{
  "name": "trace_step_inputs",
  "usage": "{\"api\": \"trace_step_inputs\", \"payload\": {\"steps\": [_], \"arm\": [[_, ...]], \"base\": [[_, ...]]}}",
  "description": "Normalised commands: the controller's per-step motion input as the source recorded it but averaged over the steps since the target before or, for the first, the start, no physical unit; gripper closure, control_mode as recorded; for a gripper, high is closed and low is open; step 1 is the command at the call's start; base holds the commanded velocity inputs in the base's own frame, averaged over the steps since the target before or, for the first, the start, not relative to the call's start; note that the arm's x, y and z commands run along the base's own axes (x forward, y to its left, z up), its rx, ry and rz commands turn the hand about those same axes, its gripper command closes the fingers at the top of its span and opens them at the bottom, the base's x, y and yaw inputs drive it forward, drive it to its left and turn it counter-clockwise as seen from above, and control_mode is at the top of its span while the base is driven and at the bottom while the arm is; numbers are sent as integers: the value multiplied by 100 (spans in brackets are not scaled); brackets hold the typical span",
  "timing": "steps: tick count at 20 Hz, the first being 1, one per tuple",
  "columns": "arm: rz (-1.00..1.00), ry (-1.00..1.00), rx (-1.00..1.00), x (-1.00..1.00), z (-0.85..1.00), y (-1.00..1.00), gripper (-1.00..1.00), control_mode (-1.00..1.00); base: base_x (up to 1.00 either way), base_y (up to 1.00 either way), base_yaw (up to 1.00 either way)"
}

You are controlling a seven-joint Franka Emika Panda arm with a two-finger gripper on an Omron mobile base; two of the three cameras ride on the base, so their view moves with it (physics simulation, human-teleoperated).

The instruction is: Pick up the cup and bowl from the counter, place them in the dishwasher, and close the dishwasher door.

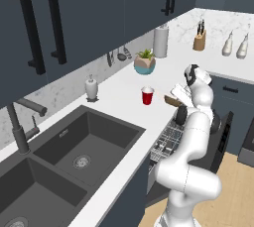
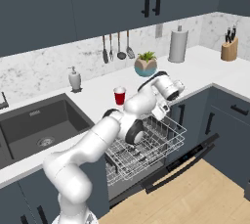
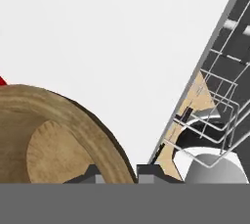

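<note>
Bowl (image 3: 53,140) first: wooden, brown, sits on the counter (image 1: 119,97) near the front edge, right above the open dishwasher (image 2: 146,145). From the left base view its dark rim (image 1: 172,101) pokes out just beside the robot's hand. In the hand view the bowl looms large and close, rim reaching down to the finger tips.

Gripper (image 2: 171,88) hovers at the counter edge, at the bowl. Finger tips sit at the bowl's rim in the hand view, but they are mostly cut off; cannot tell how far apart the jaws stand or whether they have the rim pinched yet.

Cup (image 1: 147,95): red, white rim, upright on the counter, just beyond the bowl toward the wall, untouched. Sliver of red at the hand view's left edge (image 3: 2,81) is likely it.

Dishwasher: wire rack (image 2: 151,137) pulled out, nothing of the task in it as far as I can see. Dishwasher door (image 2: 190,162) dropped down, flat, black bar handle at its far end.

Further out: plant pot (image 1: 145,63), soap dispenser (image 1: 91,88), paper towel roll (image 1: 160,41), knife block (image 1: 200,37), double sink (image 1: 74,156).

Step, my read: grasping the bowl, first of two picks. Next move calls for a firm pinch on the rim, lift clear of the counter, short carry down into the rack. Cup and door closing remain.
</note>
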Motion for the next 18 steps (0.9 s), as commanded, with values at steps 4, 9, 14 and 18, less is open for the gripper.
{"api": "trace_step_inputs", "payload": {"steps": [4, 9, 14, 18], "arm": [[0, -70, -12, -100, -100, 0, 100, -100], [0, -58, -15, -100, -70, 0, 100, -100], [0, -44, -23, -100, -68, 0, 100, -100], [0, -24, -16, -100, -25, 0, 100, -100]], "base": [[0, 0, 0], [0, 0, 0], [0, 0, 0], [0, 0, 0]]}}
